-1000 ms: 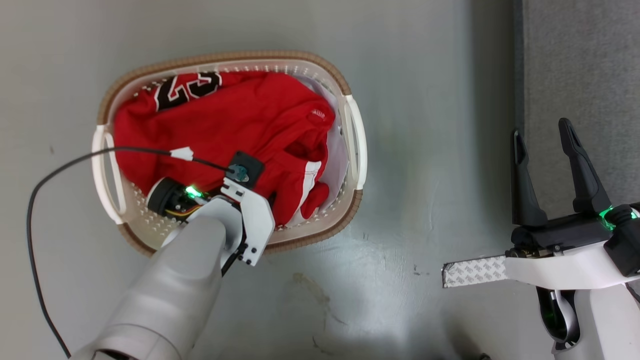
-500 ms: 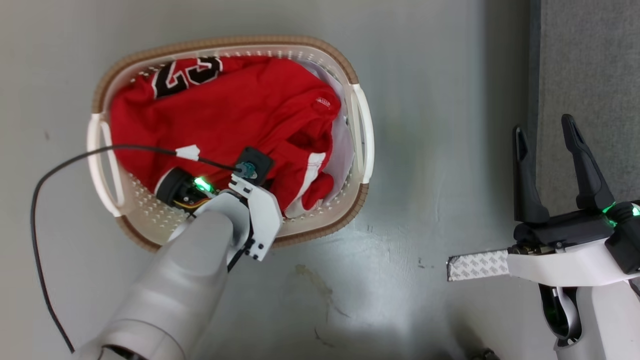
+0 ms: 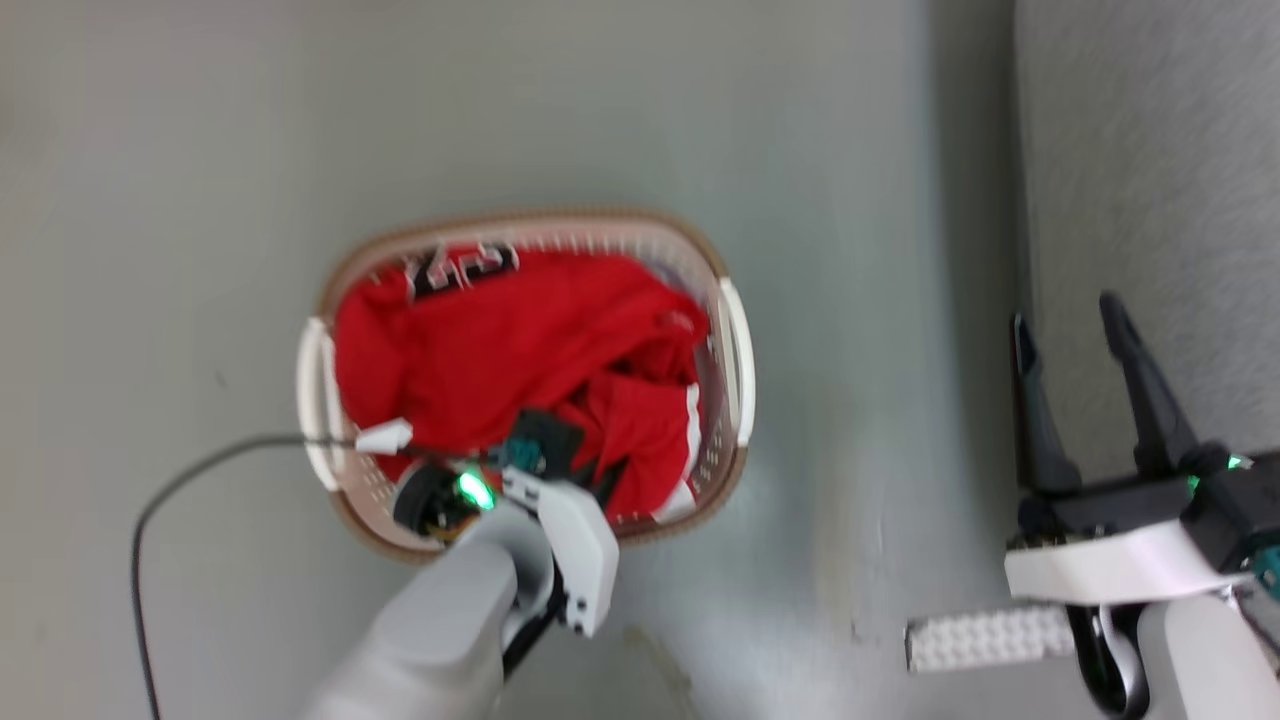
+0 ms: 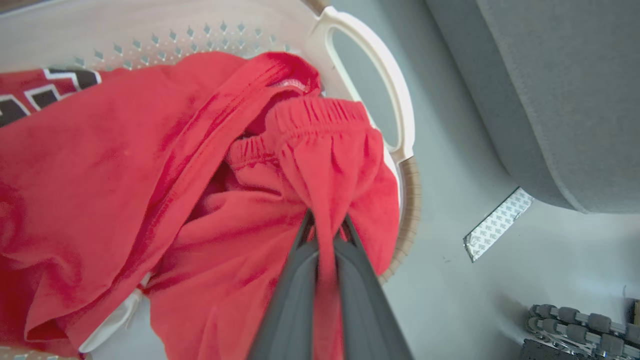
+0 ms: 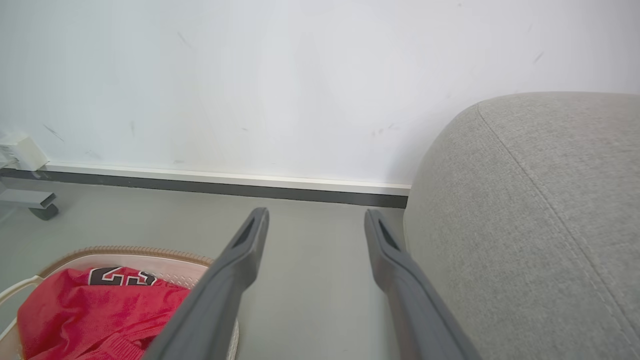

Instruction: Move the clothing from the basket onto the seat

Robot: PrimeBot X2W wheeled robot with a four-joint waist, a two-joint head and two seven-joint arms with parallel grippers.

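Left gripper (image 4: 327, 222): jaws pinching a fold of the clothing (image 4: 125, 165); basket (image 4: 200, 42) wall beyond the tips. Right gripper (image 5: 315, 220): jaws spread; seat (image 5: 525, 225) just beside one finger.

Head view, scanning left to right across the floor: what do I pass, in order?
black cable → basket holding the clothing → patterned strip lying on the floor → seat
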